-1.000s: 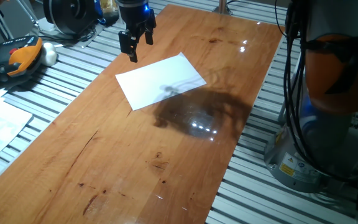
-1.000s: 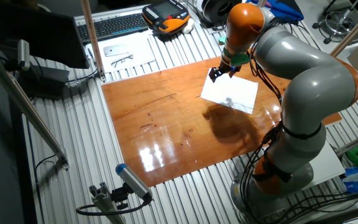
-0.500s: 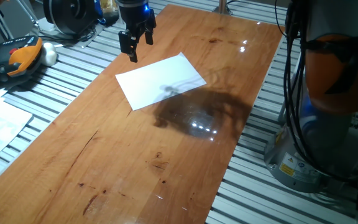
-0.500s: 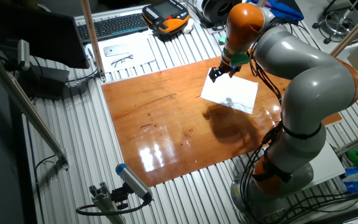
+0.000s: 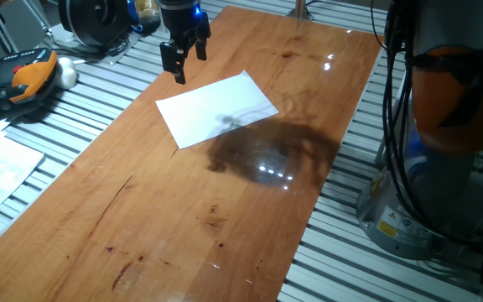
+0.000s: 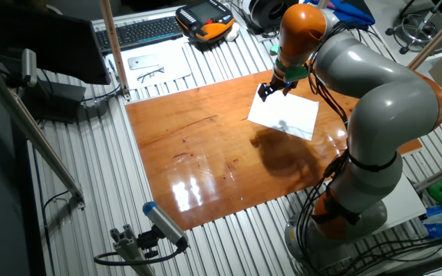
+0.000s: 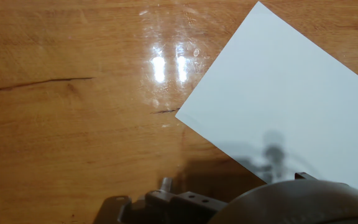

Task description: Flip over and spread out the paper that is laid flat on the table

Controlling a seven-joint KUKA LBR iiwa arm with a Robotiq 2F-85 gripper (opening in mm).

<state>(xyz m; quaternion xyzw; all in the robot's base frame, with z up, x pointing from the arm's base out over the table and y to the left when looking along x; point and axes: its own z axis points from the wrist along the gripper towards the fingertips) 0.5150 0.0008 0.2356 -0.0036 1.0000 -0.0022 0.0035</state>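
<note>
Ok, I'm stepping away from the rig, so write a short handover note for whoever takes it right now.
Gripper: holding nothing, raised above the table beside the paper's corner; fingers look parted.
Paper: lies flat on the reddish-brown table, blank white face up, no folds visible, untouched.
Done: gripper positioned near the sheet; nothing more.
Left: grasp an edge or corner, flip the sheet over, then spread it flat.

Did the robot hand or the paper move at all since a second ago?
No, nothing visibly moved. The gripper still hangs above the table beside the paper's corner, not touching it. The paper still lies flat, blank side up, in the same spot.
</note>
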